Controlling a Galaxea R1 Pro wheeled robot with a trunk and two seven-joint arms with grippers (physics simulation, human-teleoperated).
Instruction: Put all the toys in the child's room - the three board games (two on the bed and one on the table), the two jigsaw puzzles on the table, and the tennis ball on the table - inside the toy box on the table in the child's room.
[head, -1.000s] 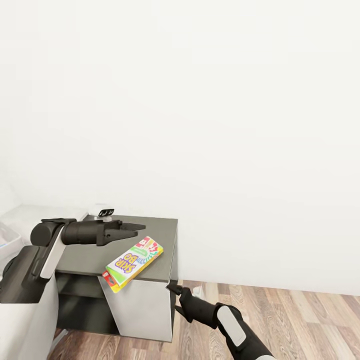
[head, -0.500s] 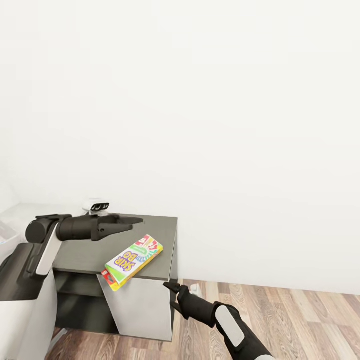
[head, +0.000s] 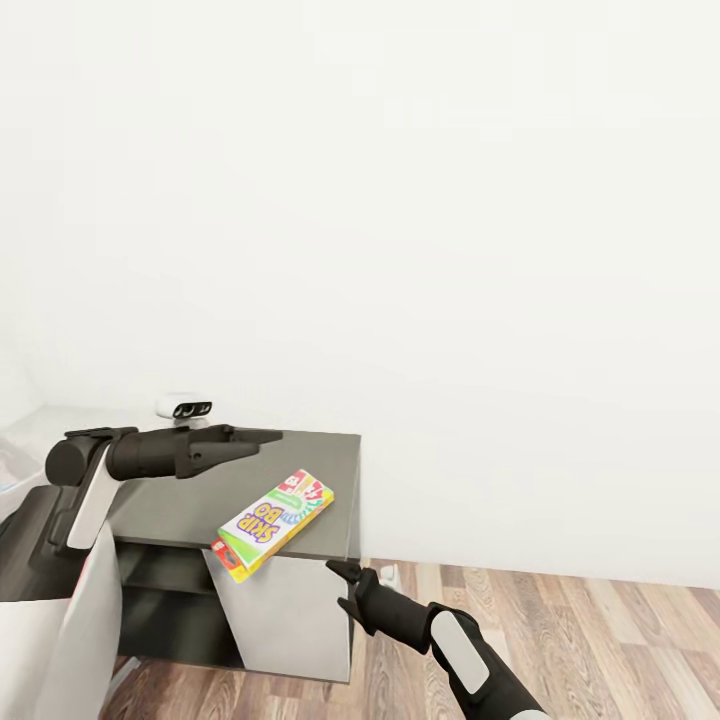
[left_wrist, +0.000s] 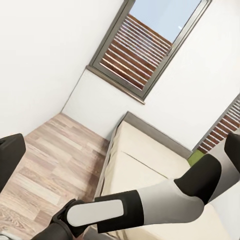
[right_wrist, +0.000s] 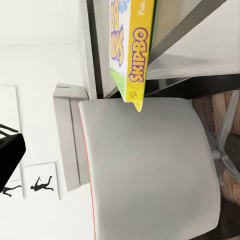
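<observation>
One board game, a yellow-white Skip-Bo box with purple letters, lies on the dark grey end of the table. One corner of the box overhangs the table's front edge. My left gripper hovers level above that dark top, behind and left of the box, open and empty. My right gripper is lower, open, in front of the table's white side panel, just below and right of the overhanging corner. The right wrist view has the box edge close above that white panel. The cream bed appears in the left wrist view.
A small white device with two dark lenses sits at the back of the table by the white wall. Wood floor spreads to the right. A window with slatted blinds stands beyond the bed. Small framed pictures hang on a wall.
My left gripper has lifted a little above the table top and turned at the wrist. My right gripper has risen slightly toward the box's overhanging corner. The head view has shifted a bit.
</observation>
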